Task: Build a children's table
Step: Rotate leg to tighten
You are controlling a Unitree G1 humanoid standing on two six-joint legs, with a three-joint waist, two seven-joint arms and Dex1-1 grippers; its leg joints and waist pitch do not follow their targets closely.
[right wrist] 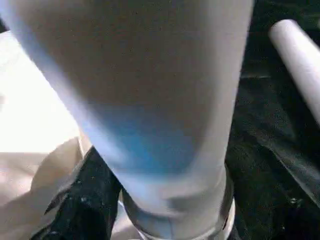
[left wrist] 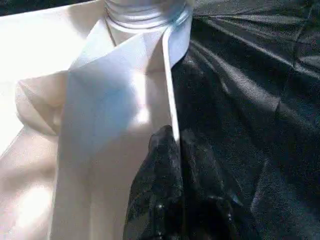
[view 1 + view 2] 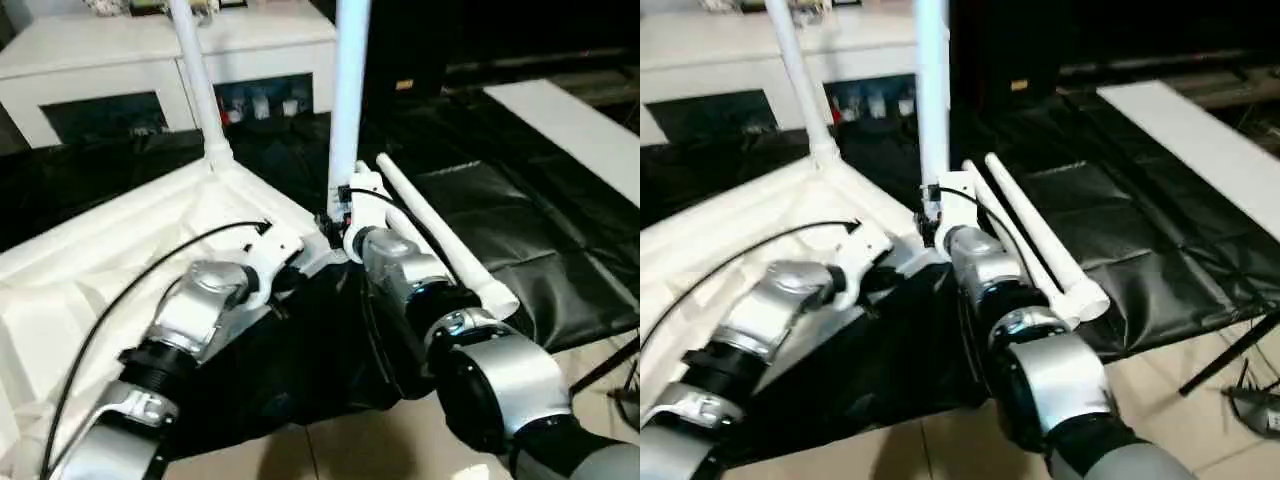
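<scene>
The children's table lies upside down: its white tabletop (image 3: 100,270) rests on a black sheet at the left. One white leg (image 3: 197,80) stands upright in the far corner socket. A second leg (image 3: 350,110) stands upright in the near right corner. My left gripper (image 2: 172,142) is shut on the tabletop's thin rim just below that corner socket (image 2: 145,15). My right gripper (image 3: 335,225) sits against the base of the second leg (image 1: 165,100), which looms close in the right wrist view. Two loose legs (image 3: 440,240) lie side by side on the sheet at the right.
A white cabinet (image 3: 150,60) with glass doors stands behind the tabletop. The black sheet (image 3: 520,240) covers a raised table to the right, with a flat white board (image 3: 580,130) beyond it. Tiled floor (image 3: 380,440) shows in front, and a thin black stand leg (image 3: 1240,370) at the right edge.
</scene>
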